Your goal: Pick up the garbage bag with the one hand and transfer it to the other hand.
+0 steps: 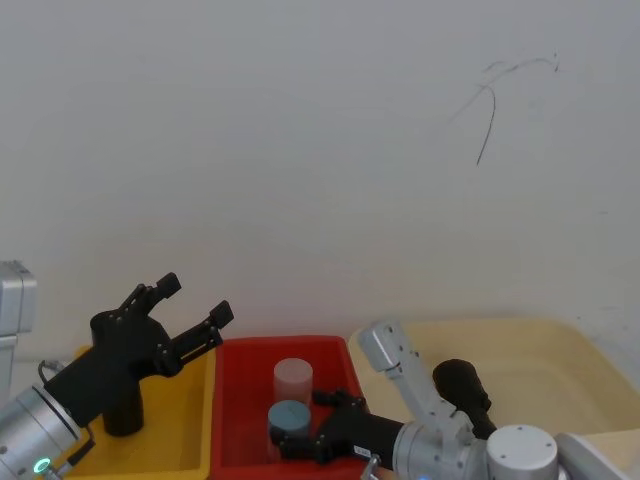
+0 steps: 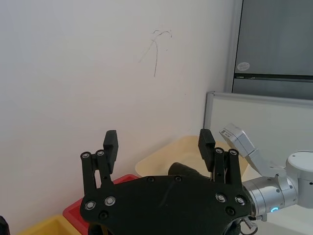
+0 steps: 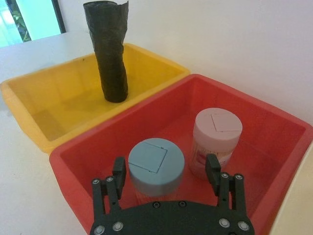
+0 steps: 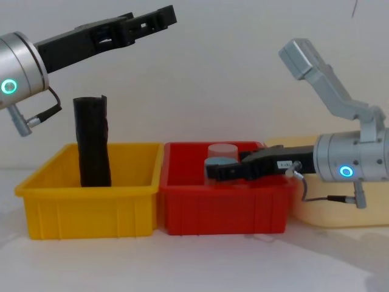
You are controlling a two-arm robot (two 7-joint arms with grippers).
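in the yellow bin [image 4: 91, 204], at about 9 o'clock from the red bin [image 4: 225, 210], the garbage bag [image 4: 93, 141] stands upright, its top well above the walls, so it looks easy to pinch from the side. the left gripper [image 4: 146, 21] hangs high above it at 12 o'clock, fingers spread and empty, apparently poised to come down. the right gripper [image 3: 166, 171], also spread, sits low in the red bin around the blue-capped jar [image 3: 156, 164], with a pink-capped jar [image 3: 216, 134] just beside it; it holds nothing. no pickup yet.
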